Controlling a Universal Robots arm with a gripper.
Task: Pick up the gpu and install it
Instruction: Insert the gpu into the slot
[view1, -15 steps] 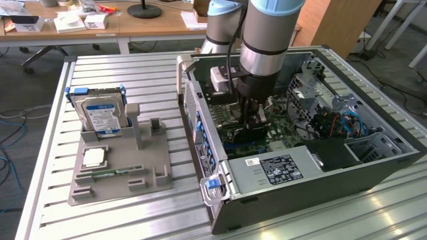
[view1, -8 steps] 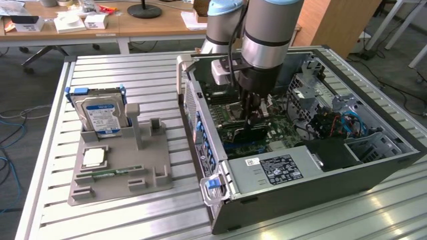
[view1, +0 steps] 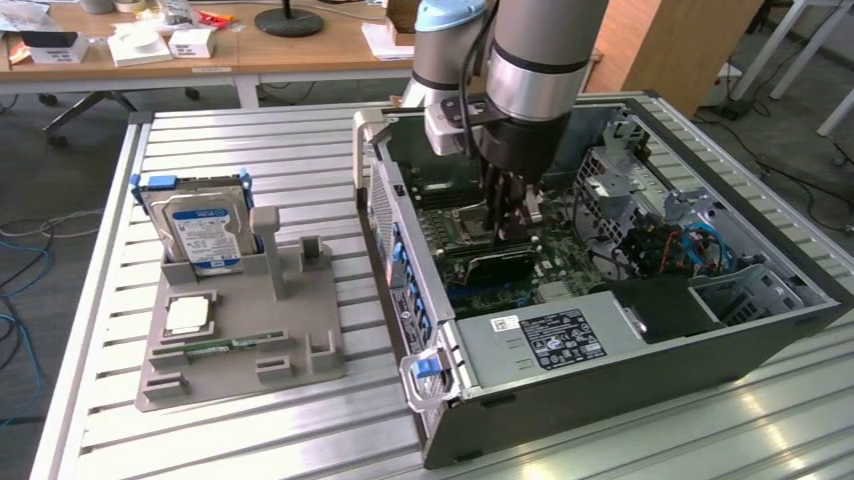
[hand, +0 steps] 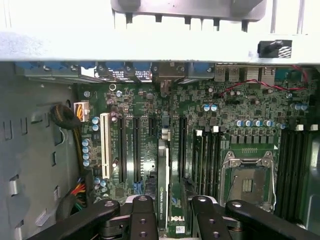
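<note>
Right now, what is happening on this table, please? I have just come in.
A grey robot arm reaches down into the open black computer case lying on the slatted metal table. Its gripper is part open around the gpu, a thin flat black card, on edge over the green motherboard, among the long black slots. Whether the card is fully seated I cannot tell. Beside the case, a grey holder carries a silver hard drive with a blue-white label.

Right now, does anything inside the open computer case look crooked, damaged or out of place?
Nothing stands out. The thin black gpu stands edge-on between the gripper fingers, in line with the green motherboard's slots.
</note>
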